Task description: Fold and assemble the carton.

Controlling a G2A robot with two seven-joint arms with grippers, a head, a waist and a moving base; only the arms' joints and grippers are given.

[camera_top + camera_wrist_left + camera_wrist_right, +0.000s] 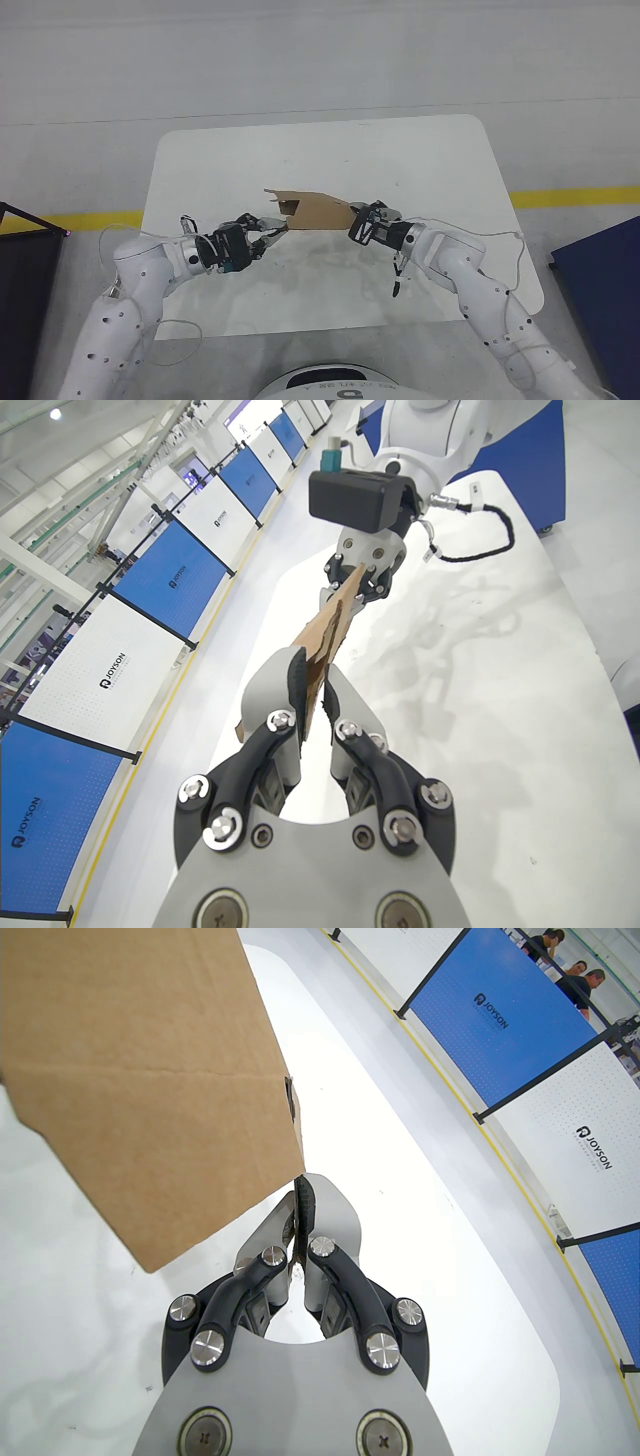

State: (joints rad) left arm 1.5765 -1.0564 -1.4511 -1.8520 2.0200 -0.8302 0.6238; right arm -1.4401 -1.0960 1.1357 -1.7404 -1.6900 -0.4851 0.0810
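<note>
carton [315,211]: flattened, above desk [420,160], between both finger sets
left fingers [272,687]: closing on one end
right fingers [332,1208]: clamped on opposite end

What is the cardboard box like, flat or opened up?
Flat. The carton shows edge-on as thin layers, between the left gripper and right gripper.

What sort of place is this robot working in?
Likely a factory or demo hall: blue and white barrier panels fence the area, a yellow line marks the floor, and roof beams run high overhead.
</note>
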